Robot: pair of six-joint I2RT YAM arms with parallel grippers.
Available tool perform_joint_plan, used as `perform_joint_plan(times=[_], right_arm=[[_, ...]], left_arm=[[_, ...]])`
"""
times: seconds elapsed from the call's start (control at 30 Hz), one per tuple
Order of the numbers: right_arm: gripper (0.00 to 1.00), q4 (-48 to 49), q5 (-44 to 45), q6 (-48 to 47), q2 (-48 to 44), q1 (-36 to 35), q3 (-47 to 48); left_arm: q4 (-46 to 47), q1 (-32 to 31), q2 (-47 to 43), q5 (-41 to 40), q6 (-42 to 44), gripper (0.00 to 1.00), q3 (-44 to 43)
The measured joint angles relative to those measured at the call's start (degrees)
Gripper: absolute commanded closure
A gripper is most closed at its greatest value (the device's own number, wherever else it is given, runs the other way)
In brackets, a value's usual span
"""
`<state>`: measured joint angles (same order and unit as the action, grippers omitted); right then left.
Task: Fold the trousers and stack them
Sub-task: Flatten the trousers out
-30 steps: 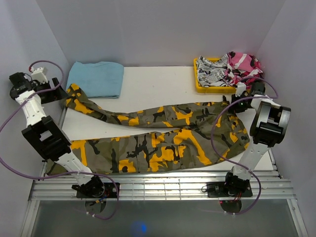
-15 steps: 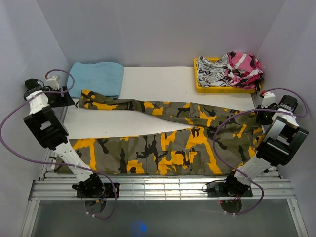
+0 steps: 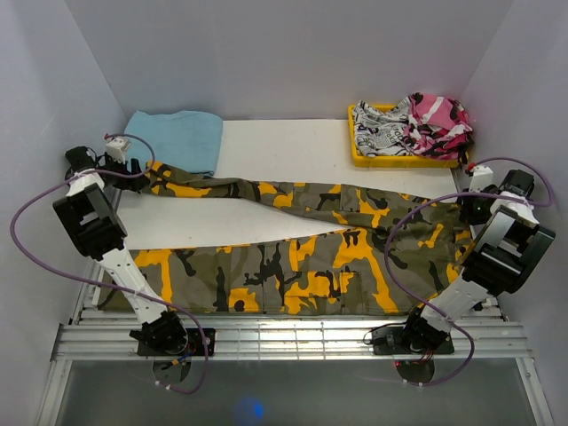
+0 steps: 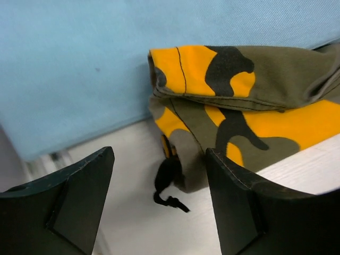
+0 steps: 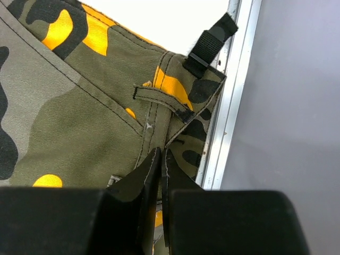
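The camouflage trousers [image 3: 302, 257] lie spread across the white table, waist at the right and both legs running left. My left gripper [image 3: 135, 166] sits at the far-left cuff of the upper leg. In the left wrist view it [image 4: 159, 196] is open, and the cuff [image 4: 212, 95] with its black drawstring [image 4: 169, 183] lies on the table between the fingers, untouched. My right gripper [image 3: 466, 209] is at the waistband by the table's right edge. Seen from the right wrist it [image 5: 162, 154] is shut on the waistband fabric [image 5: 175, 95] beside a belt loop.
A folded light-blue cloth [image 3: 173, 140] lies at the back left, right behind the cuff [image 4: 79, 64]. A yellow tray [image 3: 390, 161] at the back right holds a pink camouflage garment [image 3: 437, 120] and a black-and-white one [image 3: 377, 133]. A metal rail [image 5: 228, 106] edges the table's right side.
The right gripper has dragged the waist to the right, pulling the upper leg straight. The left gripper has moved rightward from the left wall up to the cuff.
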<state>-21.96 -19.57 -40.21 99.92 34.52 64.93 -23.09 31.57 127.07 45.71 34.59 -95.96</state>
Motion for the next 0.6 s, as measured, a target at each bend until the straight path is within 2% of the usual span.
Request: perform_joint_plan(times=[0.4,0.6], right_arm=[[0.92,-2.38,0.15,-0.68,0.70,0.00,3.37],[0.92,-2.75,0.50,-0.68,1.40,0.00,3.58]], left_arm=[[2.97,-2.25,-4.04,-0.26,37.94,0.22,0.98],[0.37,-5.44,-3.52,-2.01,50.45,0.23,-0.17]])
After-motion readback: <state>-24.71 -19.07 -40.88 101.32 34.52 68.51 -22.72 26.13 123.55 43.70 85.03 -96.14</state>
